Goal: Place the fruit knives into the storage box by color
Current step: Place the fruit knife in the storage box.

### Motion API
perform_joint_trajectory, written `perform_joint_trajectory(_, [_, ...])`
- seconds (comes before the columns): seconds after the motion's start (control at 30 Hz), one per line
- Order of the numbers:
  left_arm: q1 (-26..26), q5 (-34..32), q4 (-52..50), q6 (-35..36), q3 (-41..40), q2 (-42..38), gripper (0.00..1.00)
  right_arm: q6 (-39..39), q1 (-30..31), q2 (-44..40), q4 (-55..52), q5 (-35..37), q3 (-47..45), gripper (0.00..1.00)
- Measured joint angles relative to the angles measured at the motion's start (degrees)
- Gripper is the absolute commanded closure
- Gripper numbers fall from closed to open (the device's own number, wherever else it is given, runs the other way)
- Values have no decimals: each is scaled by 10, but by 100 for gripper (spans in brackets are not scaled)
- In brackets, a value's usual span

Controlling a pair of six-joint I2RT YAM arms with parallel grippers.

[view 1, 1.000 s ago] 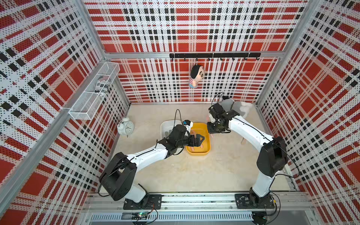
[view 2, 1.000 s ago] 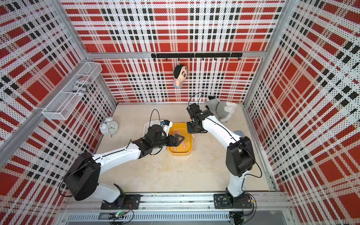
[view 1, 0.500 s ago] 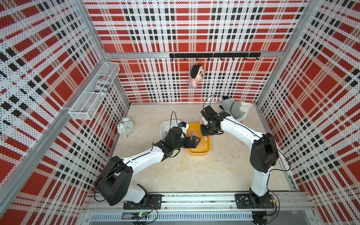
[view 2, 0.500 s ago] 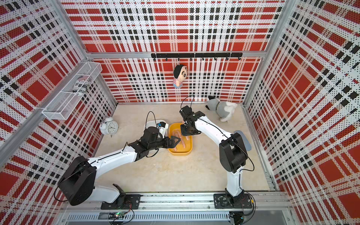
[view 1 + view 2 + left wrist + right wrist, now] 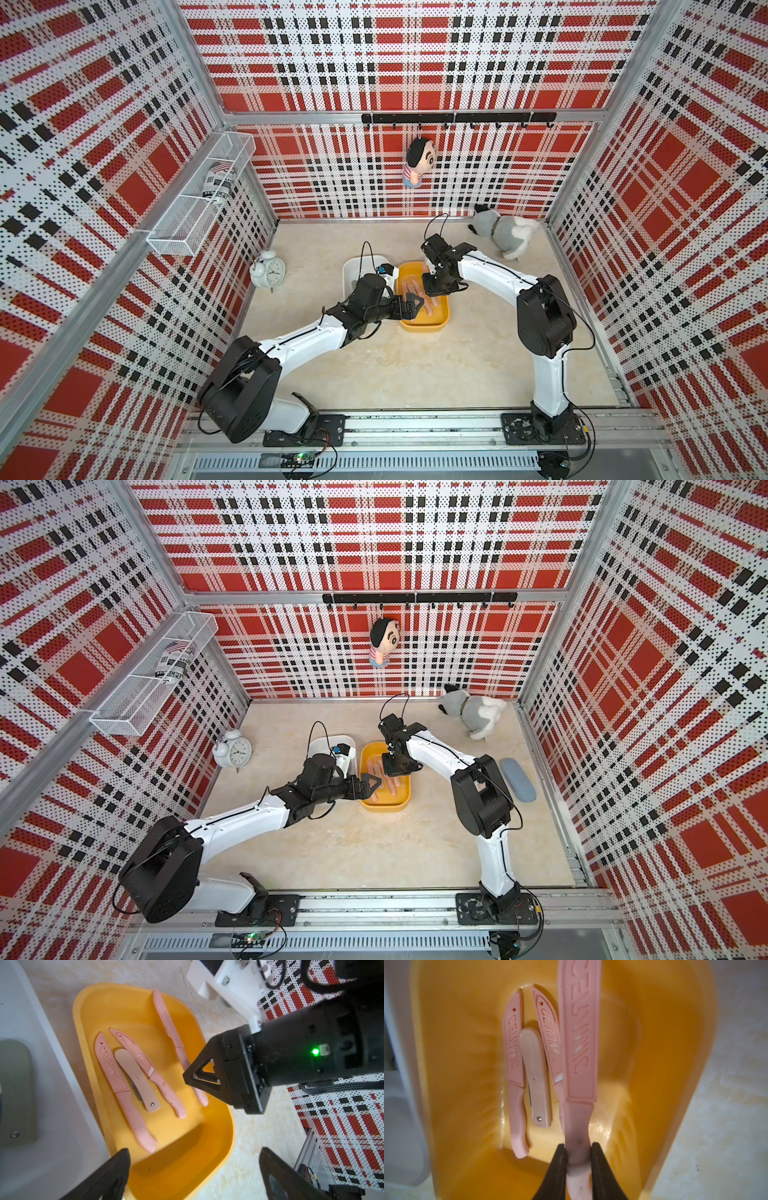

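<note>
Now the right gripper (image 5: 579, 1147) pinches a pink sheathed fruit knife (image 5: 580, 1047) by its handle, low over the yellow storage box (image 5: 218, 1126), while the left gripper (image 5: 411, 306) waits wide open at the box's edge. The sheath tip seems to reach the wall, so letting go could leave it propped on the rim. A second ago the right gripper stood just off the box's far corner.

Yellow storage box (image 5: 116, 1001) holds 3 knives lying flat, roughly parallel. These are a salmon-pink sheathed knife (image 5: 116, 1084) embossed "CERAMIC", a beige-pink folding knife (image 5: 135, 1078), folded w/ a rivet at one end, and a 2nd pink sheathed knife (image 5: 145, 1068). A 4th pink knife (image 5: 580, 1043), sheath on, is pinched at its handle by the right gripper (image 5: 578, 1147), lengthwise over the box. White box (image 5: 52, 1084) sits just beside; sage-green piece (image 5: 16, 1084) w/ rivet inside, partly seen.
</note>
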Motion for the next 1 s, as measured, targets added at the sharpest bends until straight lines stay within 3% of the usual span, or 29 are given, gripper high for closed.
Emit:
perform_joint_trajectory(0.7, [7, 0, 0, 0, -6, -3, 2, 0, 0, 30, 3, 7, -4, 81])
perform_joint_trajectory(1.0, [8, 0, 0, 0, -6, -3, 2, 0, 0, 30, -1, 7, -17, 73])
